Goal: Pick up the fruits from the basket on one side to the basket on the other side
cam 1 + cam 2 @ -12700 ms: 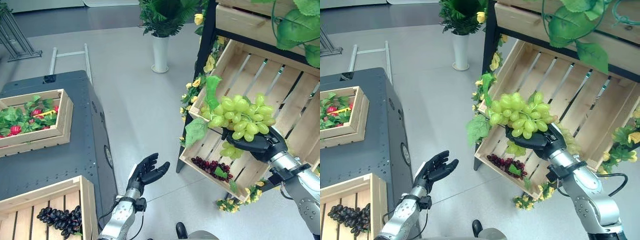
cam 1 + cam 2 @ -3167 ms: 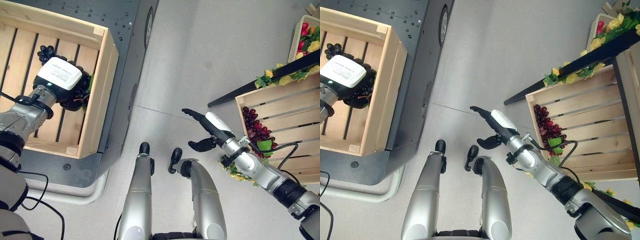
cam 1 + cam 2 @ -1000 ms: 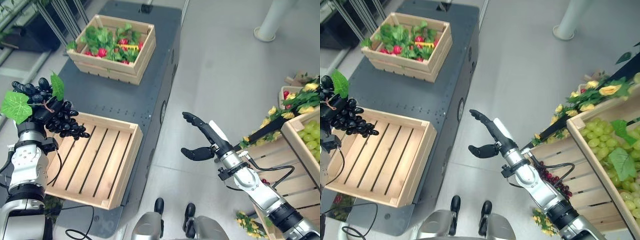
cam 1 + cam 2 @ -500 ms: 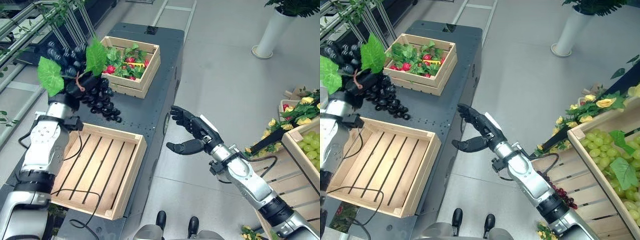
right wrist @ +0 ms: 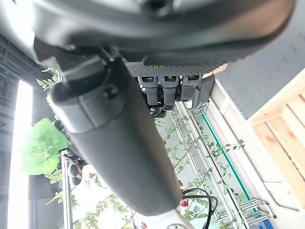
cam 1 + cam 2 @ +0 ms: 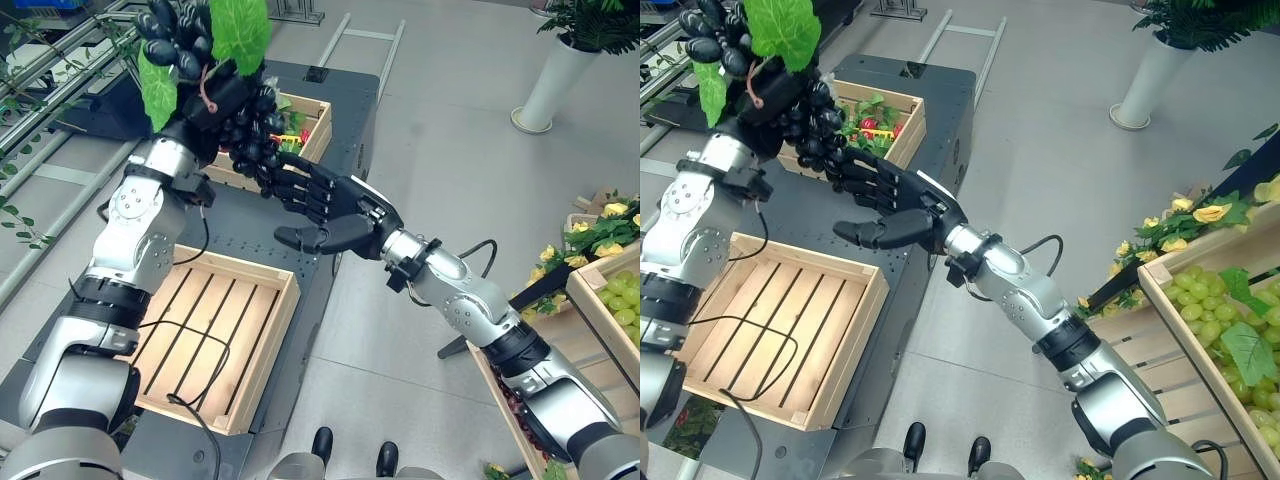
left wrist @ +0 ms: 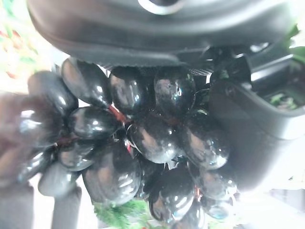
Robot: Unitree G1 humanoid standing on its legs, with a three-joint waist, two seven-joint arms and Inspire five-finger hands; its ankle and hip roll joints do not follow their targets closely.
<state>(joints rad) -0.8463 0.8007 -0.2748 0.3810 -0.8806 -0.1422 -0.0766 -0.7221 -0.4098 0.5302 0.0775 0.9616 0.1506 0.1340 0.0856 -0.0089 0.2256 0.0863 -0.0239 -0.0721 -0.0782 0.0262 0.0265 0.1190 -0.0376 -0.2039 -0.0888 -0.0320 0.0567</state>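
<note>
Left hand (image 6: 215,95) clamped on dark purple plastic grape bunch with green leaves (image 6: 245,135), held high over dark desk's (image 6: 225,225) far edge; right hand (image 6: 335,210), fingers spread, just below-right, bunch tip hanging toward it

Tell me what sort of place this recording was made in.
Probably a mock fruit-shop or market display indoors: wooden crates on a dark cart, a slanted wooden rack holding green grapes trimmed with yellow flowers, and a potted plant on a smooth grey floor.

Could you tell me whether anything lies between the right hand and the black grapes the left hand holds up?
Nothing: in both eye views the right hand's fingertips reach the black grapes in the left hand.
</note>
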